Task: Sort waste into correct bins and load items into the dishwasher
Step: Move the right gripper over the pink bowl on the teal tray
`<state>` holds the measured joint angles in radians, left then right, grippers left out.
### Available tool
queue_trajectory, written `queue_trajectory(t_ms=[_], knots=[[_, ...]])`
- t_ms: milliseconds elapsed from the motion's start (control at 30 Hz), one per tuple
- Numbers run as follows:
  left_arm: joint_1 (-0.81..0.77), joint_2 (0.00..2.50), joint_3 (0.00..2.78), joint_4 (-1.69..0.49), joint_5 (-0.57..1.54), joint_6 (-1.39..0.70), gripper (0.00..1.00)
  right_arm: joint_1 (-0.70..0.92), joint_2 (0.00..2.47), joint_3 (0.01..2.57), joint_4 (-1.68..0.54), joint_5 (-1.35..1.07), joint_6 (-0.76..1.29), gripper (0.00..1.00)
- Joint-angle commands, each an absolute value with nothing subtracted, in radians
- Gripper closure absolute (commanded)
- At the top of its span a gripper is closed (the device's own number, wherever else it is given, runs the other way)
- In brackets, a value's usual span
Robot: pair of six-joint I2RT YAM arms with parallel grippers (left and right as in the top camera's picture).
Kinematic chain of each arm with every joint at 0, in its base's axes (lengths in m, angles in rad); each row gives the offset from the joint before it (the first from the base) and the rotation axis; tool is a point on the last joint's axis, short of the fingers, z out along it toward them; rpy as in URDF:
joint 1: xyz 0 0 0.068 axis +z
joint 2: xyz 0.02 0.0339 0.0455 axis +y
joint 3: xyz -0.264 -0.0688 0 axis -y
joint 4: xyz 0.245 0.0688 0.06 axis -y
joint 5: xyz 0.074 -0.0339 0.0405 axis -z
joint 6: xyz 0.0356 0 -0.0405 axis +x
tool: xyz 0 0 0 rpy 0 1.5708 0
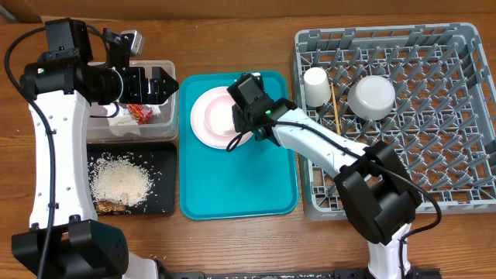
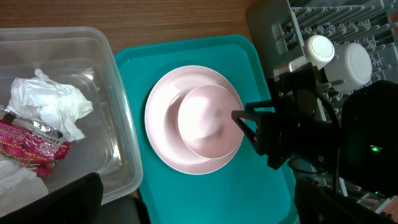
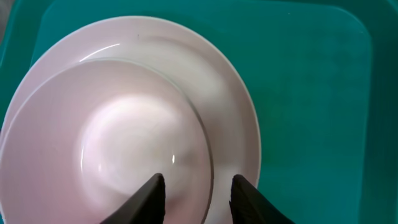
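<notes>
My right gripper (image 3: 198, 186) hangs with fingers spread astride the rim of the small round pinkish bowl (image 3: 106, 143), gripping nothing. The bowl sits on the round pale pink plate (image 3: 233, 93) in the teal plastic serving tray (image 3: 311, 93). At the tray's 9 o'clock, my left gripper (image 1: 167, 85) hovers, jaws parted and empty, above the clear plastic rectangular tub (image 2: 118, 124), which holds crumpled white paper napkins (image 2: 50, 102).

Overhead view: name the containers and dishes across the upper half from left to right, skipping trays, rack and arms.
clear tub → pink plate → white cup → chopsticks → white bowl
</notes>
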<state>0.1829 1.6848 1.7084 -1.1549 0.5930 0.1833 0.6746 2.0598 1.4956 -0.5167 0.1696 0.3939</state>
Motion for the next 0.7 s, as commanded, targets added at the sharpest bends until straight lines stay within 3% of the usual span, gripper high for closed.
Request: queue_trajectory(t_ms=[0,333,667], knots=[[0.176,1.677,1.735,-1.155,0.591,0.176,0.00,0.678,2.072,1.498,-0.517,0.152,0.402,0.70],[0.176,1.677,1.735,-1.155,0.591,0.176,0.00,0.678,2.072,1.498,-0.550,0.152,0.402,0.73],[0.176,1.677,1.735,-1.155,0.591,0.176,0.00,0.678,2.072,1.498,-0.562,0.151,0.402,0.87]])
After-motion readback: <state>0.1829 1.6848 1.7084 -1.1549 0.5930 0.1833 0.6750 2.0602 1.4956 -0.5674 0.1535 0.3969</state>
